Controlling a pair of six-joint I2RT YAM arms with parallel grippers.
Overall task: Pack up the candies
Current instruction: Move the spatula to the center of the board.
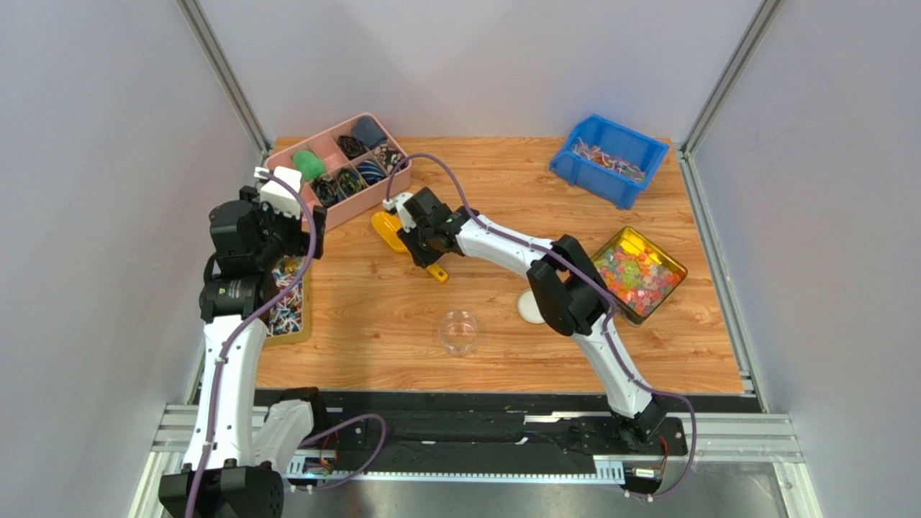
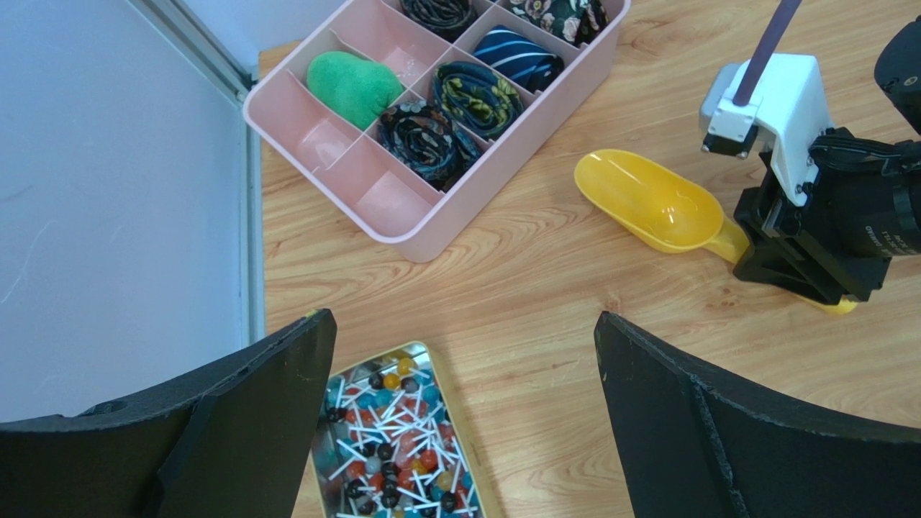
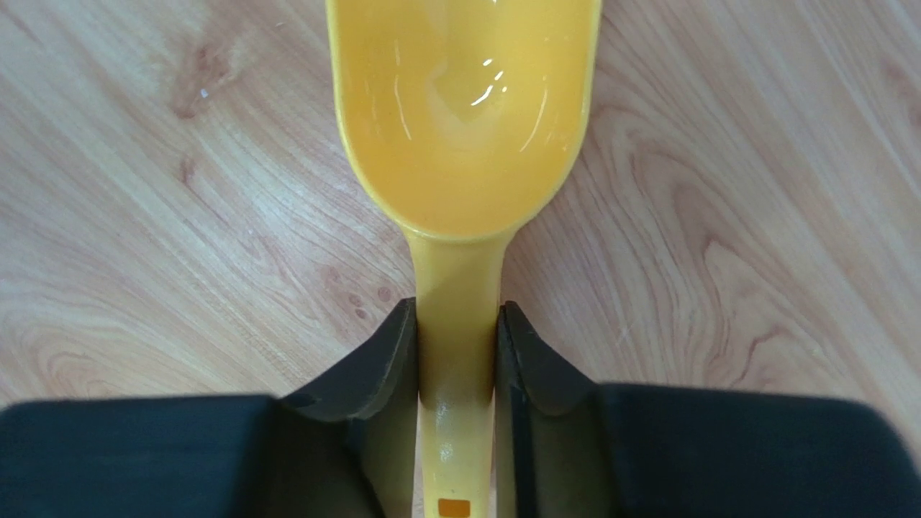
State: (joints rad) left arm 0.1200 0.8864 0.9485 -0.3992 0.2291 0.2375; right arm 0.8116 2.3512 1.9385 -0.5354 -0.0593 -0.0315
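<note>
gripping step: right fingers (image 3: 378, 362) clamped on the handle of the yellow plastic scoop (image 3: 465, 97), flat on the wooden tabletop (image 1: 368, 313).
left fingers (image 2: 249, 399): spread wide, empty, over the gold tin of lollipops (image 2: 465, 437) at left.
candies: small wrapped candies (image 1: 605, 159) in the blue plastic bin (image 1: 592, 181), far right.
next move: likely lift the scoop and carry it far right to the bin.

The left arm (image 1: 230, 367) and right arm (image 1: 499, 246) are white tubes with fat black joints. A thin purple cable (image 2: 770, 38) runs along each. The left tool (image 2: 463, 324) has two thick black fingers (image 2: 746, 432).
</note>
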